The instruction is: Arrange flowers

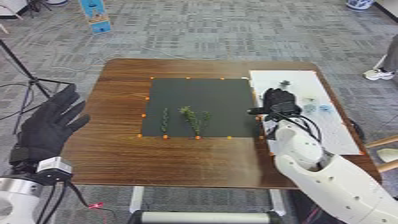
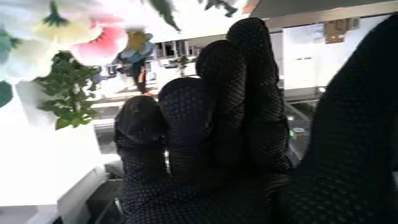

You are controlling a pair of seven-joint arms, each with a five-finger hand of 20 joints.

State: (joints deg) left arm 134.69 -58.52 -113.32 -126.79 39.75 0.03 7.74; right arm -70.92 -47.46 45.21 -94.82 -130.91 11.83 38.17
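On the dark mat, green sprigs lie with thin stems beside them. My right hand is over the inner edge of the white sheet, with a small dark green piece just beyond it. Pale blue and whitish flowers rest on that sheet, to the right of the hand. In the right wrist view my right hand is partly open, its fingers curled and apart from the pink flower, the pale yellow flower and the green leaves. My left hand is open off the table's left side.
The brown wooden table carries both mat and sheet. Small orange markers line the mat's edges. A black tripod stands to the left of the table, and a wooden chair part is at the right.
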